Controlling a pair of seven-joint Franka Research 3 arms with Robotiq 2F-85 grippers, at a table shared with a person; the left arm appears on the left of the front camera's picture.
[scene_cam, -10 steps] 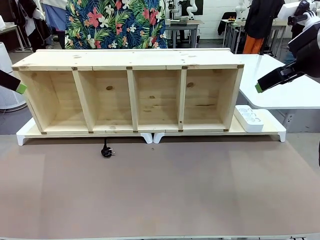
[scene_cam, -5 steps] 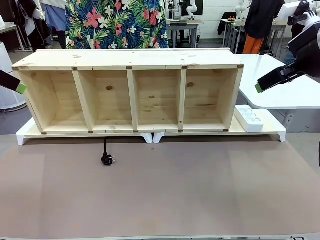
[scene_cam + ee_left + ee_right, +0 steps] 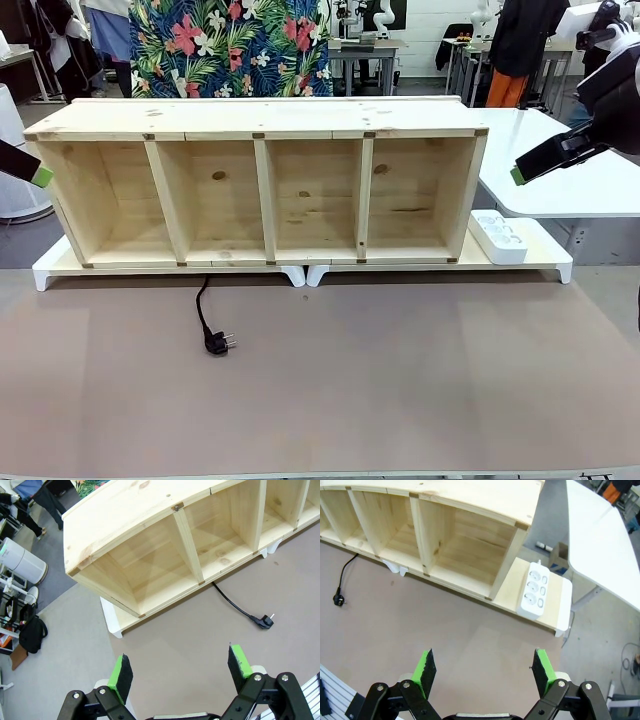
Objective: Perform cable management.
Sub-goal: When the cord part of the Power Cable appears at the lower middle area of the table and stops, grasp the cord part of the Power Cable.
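The black cable (image 3: 203, 308) comes out from under the wooden shelf's second compartment and ends in a round two-prong plug (image 3: 216, 343) lying on the brown table. It also shows as the cable (image 3: 235, 605) with its plug (image 3: 264, 622) in the left wrist view, and as the cable (image 3: 344, 577) with its plug (image 3: 338, 600) in the right wrist view. My left gripper (image 3: 181, 668) hangs open high above the table's left end, its green tip (image 3: 42, 177) at the front view's left edge. My right gripper (image 3: 482, 669) is open high at the right, its fingertip (image 3: 518, 175) beside the shelf.
A long wooden shelf (image 3: 265, 185) with several open compartments rests on white risers (image 3: 305, 275). A white power strip (image 3: 497, 236) lies on the riser at the shelf's right end. A person in a floral shirt (image 3: 235, 45) stands behind the shelf. A white table (image 3: 570, 170) lies right.
The cable has slid out further from under the shelf, and its plug has moved toward the table's near side. Both arms have stayed still.
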